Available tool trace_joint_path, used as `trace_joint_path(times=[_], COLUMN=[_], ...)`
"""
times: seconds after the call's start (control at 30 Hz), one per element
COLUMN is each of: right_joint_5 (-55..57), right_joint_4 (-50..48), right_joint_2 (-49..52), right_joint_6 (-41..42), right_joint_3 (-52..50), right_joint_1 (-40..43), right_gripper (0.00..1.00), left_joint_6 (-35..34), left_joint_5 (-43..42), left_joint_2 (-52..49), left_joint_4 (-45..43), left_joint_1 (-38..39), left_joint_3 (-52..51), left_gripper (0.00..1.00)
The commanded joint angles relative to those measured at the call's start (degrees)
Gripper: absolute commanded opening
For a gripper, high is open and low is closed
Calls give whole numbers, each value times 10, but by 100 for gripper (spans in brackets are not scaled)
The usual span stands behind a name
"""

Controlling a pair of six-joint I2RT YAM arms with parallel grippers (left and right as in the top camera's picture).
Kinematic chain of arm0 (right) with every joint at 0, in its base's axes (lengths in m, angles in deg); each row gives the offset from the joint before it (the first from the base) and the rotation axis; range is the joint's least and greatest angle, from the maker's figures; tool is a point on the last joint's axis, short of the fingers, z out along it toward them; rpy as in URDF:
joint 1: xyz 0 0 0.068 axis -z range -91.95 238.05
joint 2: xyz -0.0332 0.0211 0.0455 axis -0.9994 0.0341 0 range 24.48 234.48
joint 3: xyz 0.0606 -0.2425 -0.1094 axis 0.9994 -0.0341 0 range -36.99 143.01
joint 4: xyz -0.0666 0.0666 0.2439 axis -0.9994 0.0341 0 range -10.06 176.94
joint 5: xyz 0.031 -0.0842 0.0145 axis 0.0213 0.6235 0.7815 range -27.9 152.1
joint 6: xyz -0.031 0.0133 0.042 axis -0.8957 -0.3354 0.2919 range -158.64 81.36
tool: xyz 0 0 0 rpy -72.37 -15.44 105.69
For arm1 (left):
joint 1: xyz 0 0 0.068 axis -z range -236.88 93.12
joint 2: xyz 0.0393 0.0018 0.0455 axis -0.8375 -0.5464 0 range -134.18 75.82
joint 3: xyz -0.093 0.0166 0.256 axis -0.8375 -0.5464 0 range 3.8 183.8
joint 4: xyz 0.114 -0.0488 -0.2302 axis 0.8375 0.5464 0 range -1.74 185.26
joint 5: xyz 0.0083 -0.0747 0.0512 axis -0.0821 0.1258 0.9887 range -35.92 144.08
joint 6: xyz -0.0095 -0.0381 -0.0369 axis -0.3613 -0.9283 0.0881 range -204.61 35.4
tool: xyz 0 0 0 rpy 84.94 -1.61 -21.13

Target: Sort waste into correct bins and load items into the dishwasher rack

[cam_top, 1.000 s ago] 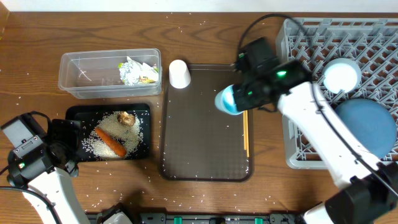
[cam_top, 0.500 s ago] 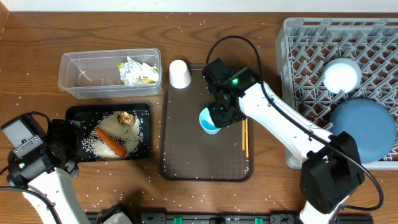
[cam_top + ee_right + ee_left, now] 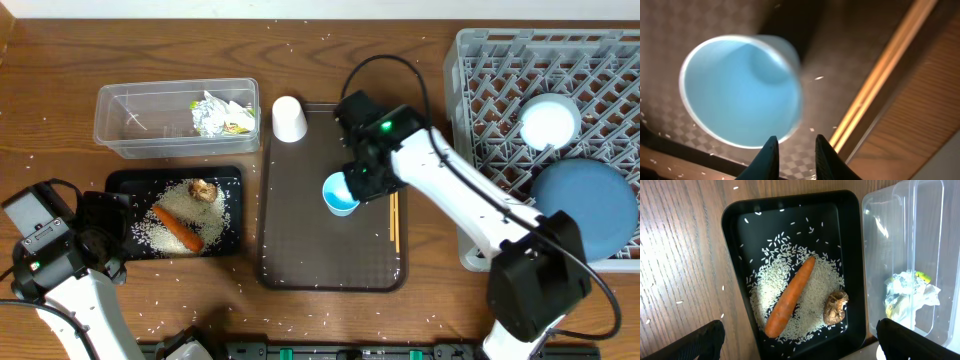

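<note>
You have the right gripper [image 3: 796,140] at the rim of the light-blue cup [image 3: 340,193], mid brown tray [image 3: 300,250], and the views do not settle whether its narrowly parted fingers pinch the wall; the rack [image 3: 490,70] lies rightward, beyond the chopsticks [image 3: 395,220].

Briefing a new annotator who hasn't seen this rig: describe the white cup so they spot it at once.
Find the brown tray in the middle of the table. At its top-left corner, beside the clear tub, stands the white cup. The light-blue cup, the only other one, sits further in on the tray, near the chopsticks.
</note>
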Motion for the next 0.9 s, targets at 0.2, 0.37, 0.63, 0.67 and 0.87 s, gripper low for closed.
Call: trace_joint_path(times=[0.2, 0.37, 0.63, 0.67, 0.87], right_joint_5=[-78, -81, 27, 25, 0], right_joint_4=[-16, -40, -56, -64, -95], right_joint_2=[-87, -75, -5, 6, 64], right_joint_6=[6, -2, 126, 135, 136], right_joint_3=[17, 9, -2, -2, -2], right_joint_1=[98, 104, 93, 94, 93], right_gripper=[86, 81, 50, 45, 40], left_joint_6=[8, 8, 8, 8, 8], left_joint_5=[9, 9, 9, 9, 9], left_joint_2=[0, 0, 0, 0, 0], left_joint_4=[1, 1, 1, 1, 1], left_joint_1=[-2, -2, -2, -2, -2], left_joint_3=[7, 7, 7, 7, 7], left_gripper=[98, 98, 98, 98, 98])
